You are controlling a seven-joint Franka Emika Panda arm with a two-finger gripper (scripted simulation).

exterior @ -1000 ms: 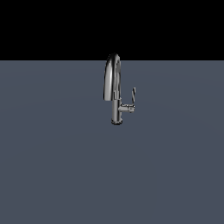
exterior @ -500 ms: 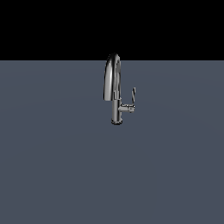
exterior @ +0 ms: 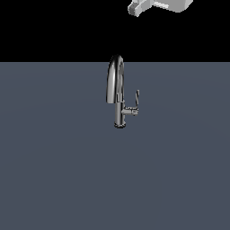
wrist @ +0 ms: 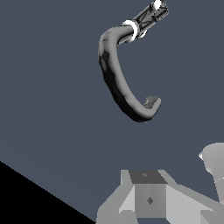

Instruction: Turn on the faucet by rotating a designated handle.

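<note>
The chrome faucet (exterior: pixel 118 92) stands upright on the dark grey surface, its arched spout curving toward the exterior view's left. The handle (exterior: pixel 137 98) is a thin lever standing up from a short stub on the exterior view's right of the stem. My gripper (exterior: pixel 143 6) is a pale grey shape at the top edge, high above the faucet and to its right, touching nothing. The wrist view shows the faucet (wrist: pixel 119 78) from above, with the gripper body (wrist: pixel 149 199) below it. I cannot make out the lever there, nor how the jaws stand.
The flat dark grey surface (exterior: pixel 54 170) stretches all around the faucet. Black background lies behind it. Nothing else stands on the surface.
My gripper has come into the exterior view at the top edge; it was out of view before. The faucet and its handle have not moved.
</note>
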